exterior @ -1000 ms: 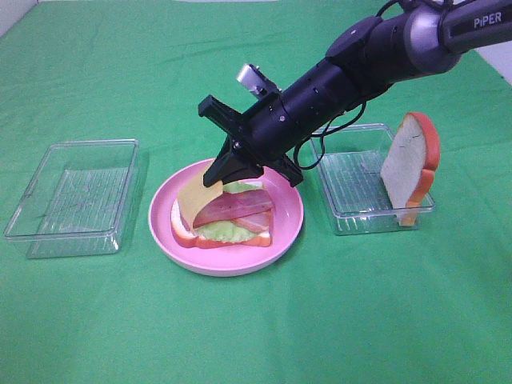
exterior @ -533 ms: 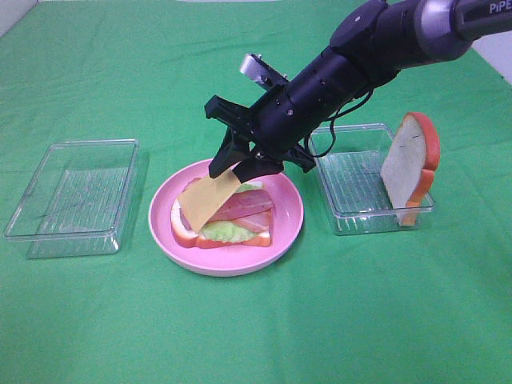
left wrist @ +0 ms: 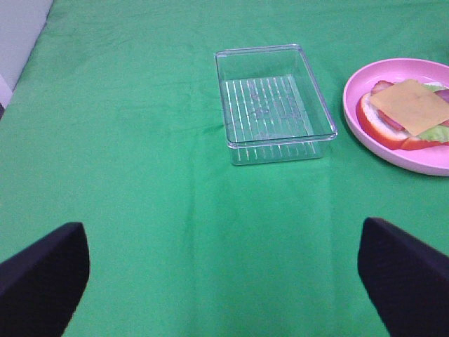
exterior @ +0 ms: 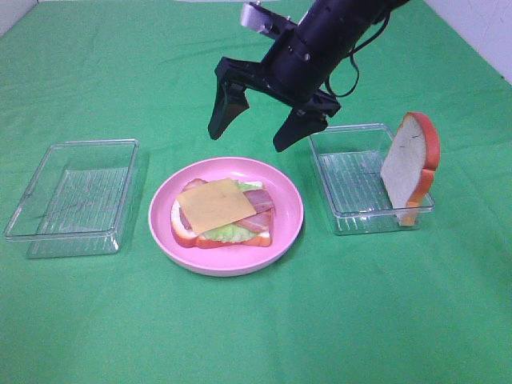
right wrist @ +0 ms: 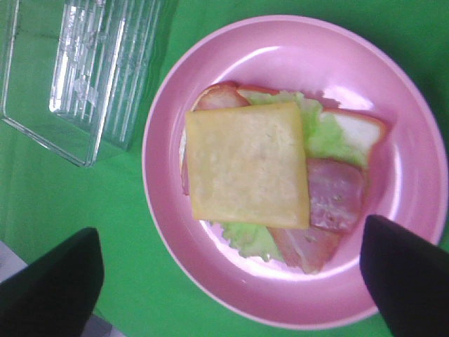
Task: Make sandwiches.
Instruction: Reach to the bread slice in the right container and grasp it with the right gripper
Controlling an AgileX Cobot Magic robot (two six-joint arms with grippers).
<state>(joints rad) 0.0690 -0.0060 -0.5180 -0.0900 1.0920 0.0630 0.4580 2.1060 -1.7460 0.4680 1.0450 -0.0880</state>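
One cheese slice (exterior: 217, 200) is lying flat atop the bacon (exterior: 258, 210), lettuce (exterior: 225, 233) and bread on the pink plate (exterior: 290, 210), while at twelve o'clock the right gripper (exterior: 258, 128) is hovering, fingers spread wide and empty.

Exterior: high, frontal. Right wrist: close, straight down on plate (right wrist: 231, 295). Left wrist: low, oblique; plate shared.

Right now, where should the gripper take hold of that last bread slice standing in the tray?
Probably the bread slice's top crust, coming from above: it stands on edge, leaning on the right tray's far-right wall, so its upper edge is free and thin enough to pinch across.
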